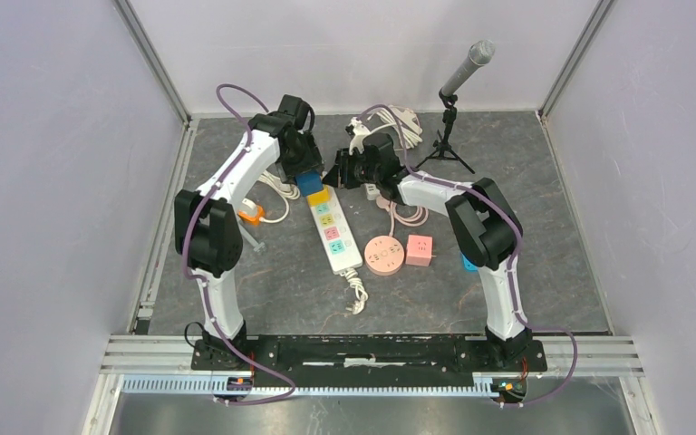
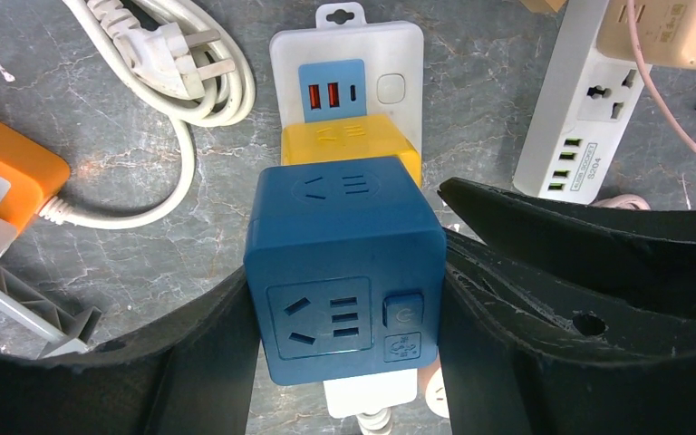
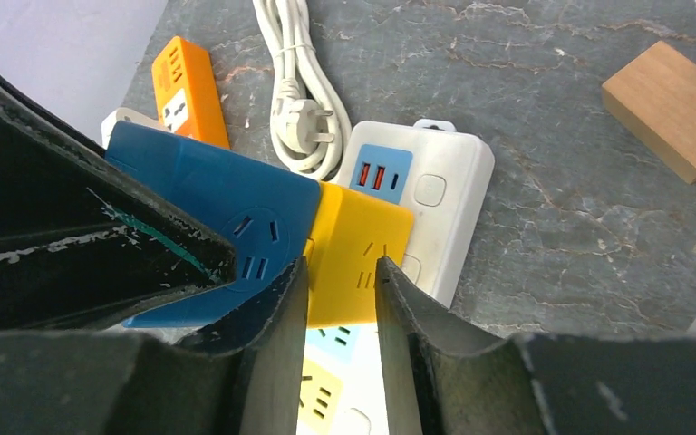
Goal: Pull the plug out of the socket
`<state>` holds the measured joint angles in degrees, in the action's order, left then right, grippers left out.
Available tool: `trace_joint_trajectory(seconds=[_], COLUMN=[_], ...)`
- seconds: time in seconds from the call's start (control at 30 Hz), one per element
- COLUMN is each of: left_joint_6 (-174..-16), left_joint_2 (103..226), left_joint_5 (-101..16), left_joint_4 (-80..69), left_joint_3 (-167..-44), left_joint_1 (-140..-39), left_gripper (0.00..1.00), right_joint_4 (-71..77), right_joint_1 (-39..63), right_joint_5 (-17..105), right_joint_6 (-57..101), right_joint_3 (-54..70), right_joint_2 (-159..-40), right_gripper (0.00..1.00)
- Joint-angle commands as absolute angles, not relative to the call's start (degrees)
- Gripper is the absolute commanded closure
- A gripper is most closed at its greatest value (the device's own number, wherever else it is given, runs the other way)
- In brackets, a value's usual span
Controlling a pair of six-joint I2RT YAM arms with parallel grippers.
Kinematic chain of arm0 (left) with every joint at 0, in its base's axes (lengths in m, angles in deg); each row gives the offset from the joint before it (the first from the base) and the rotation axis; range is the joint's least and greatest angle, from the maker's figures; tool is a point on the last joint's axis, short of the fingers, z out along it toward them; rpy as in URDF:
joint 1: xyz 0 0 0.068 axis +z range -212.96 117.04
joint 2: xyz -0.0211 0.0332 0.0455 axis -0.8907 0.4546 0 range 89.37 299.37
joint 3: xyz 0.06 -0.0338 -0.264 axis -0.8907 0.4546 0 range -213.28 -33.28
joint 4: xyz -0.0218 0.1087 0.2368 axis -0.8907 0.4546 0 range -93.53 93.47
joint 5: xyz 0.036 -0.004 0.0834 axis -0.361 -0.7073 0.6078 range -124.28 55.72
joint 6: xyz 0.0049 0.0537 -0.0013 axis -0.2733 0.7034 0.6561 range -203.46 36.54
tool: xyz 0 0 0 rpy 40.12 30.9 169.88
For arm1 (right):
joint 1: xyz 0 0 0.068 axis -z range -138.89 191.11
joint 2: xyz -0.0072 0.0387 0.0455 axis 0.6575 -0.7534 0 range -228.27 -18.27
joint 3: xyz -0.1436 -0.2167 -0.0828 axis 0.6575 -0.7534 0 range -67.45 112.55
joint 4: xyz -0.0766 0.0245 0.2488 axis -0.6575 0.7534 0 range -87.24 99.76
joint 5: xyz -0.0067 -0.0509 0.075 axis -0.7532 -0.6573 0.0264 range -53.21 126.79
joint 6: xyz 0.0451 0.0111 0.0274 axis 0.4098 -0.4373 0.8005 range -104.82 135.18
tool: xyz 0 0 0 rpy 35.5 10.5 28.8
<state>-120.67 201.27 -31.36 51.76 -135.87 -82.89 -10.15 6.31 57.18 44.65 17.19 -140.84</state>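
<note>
A white power strip (image 1: 337, 243) with coloured sockets lies mid-table. A blue cube plug (image 1: 308, 183) and a yellow cube plug (image 1: 320, 196) sit at its far end. My left gripper (image 2: 349, 299) is shut on the blue cube (image 2: 344, 267), one finger on each side. In the right wrist view the blue cube (image 3: 227, 217) sits squarely against the yellow cube (image 3: 362, 258). Its underside is hidden, so I cannot tell whether its prongs are in the strip. My right gripper (image 3: 340, 272) hovers at the far right side of the yellow cube, jaws slightly apart and empty.
An orange socket (image 1: 249, 213) and a coiled white cable (image 2: 177, 59) lie left of the strip. Another white strip (image 2: 584, 118) lies to the right. A round pink socket (image 1: 384, 255), a pink cube (image 1: 419, 249), a microphone tripod (image 1: 449, 136) and a wooden block (image 3: 675, 109) stand nearby.
</note>
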Motion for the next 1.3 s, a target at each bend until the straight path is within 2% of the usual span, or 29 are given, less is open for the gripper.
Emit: trace_joint_trajectory(seconds=[0.0,0.13,0.2,0.23,0.3,0.43,0.5,0.53,0.8,1.13,1.27], left_joint_6=[-119.7,-119.1,-118.7,-118.5,-118.2,-118.5,-119.0,-119.2,-119.8,-118.0,-119.6], left_joint_2=[202.1,202.6,203.1,203.4,203.9,203.7,203.1,202.8,201.1,201.4,199.6], left_joint_5=[-36.9,-35.7,-35.1,-35.0,-35.0,-37.1,-38.6,-39.5,-43.2,-47.7,-54.3], left_joint_4=[53.0,53.7,54.7,55.2,56.4,57.6,57.6,57.6,57.6,56.2,49.2], left_joint_3=[-137.7,-137.7,-138.5,-139.0,-140.2,-141.9,-142.2,-142.4,-145.8,-147.9,-141.3], left_joint_1=[-83.4,-83.4,-83.4,-83.4,-83.4,-83.4,-83.4,-83.4,-83.2,-80.5,-80.9], left_gripper=[0.39,0.34,0.35,0.38,0.48,0.79,0.94,0.97,0.98,0.98,0.98], right_joint_4=[-10.7,-9.8,-9.8,-9.7,-9.0,-6.5,-5.7,-5.7,-5.3,-0.1,2.6], right_joint_1=[6.1,6.0,6.0,6.0,5.8,5.5,5.4,5.4,4.8,4.1,4.2], right_joint_5=[59.1,57.6,57.1,56.9,56.0,54.4,54.0,54.0,54.3,51.2,51.1], right_joint_6=[46.3,46.2,46.2,46.0,45.5,43.4,42.7,42.3,40.7,40.7,41.3], right_joint_3=[18.5,15.7,14.0,13.2,12.1,11.3,10.7,10.1,7.1,9.3,12.7], right_joint_2=[-143.7,-143.4,-143.0,-142.8,-142.6,-142.5,-142.5,-142.4,-142.3,-144.4,-146.7], right_gripper=[0.64,0.71,0.75,0.78,0.84,1.00,1.00,1.00,1.00,1.00,1.00])
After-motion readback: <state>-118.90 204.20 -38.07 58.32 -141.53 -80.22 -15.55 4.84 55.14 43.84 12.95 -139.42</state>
